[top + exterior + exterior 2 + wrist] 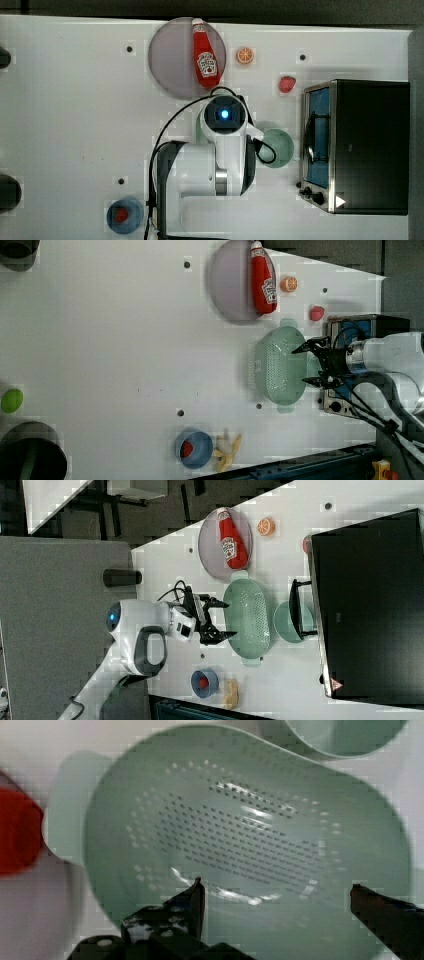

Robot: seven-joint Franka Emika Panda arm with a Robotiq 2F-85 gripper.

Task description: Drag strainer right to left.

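Strainer is being seen on the white desk, a pale mint-green oval one with many small holes in its basin and a wide rim. In the left view it is lying just below the grey plate, on which a red ketchup bottle is resting, and at the left of the toaster oven. In the right view a smaller plain green bowl is standing just beside the strainer, between it and the oven.

The gripper is being held over the strainer's edge on the left view's right, and the jaws are spread wide, with nothing pinched between them. In the wrist view the two dark fingertips are being shown apart above the near rim of the strainer; whether they are touching it cannot be told.

An orange slice and a strawberry are lying on the desk near the plate. A blue bowl holding something red is standing near the desk's edge, with a peeled banana just beside it.
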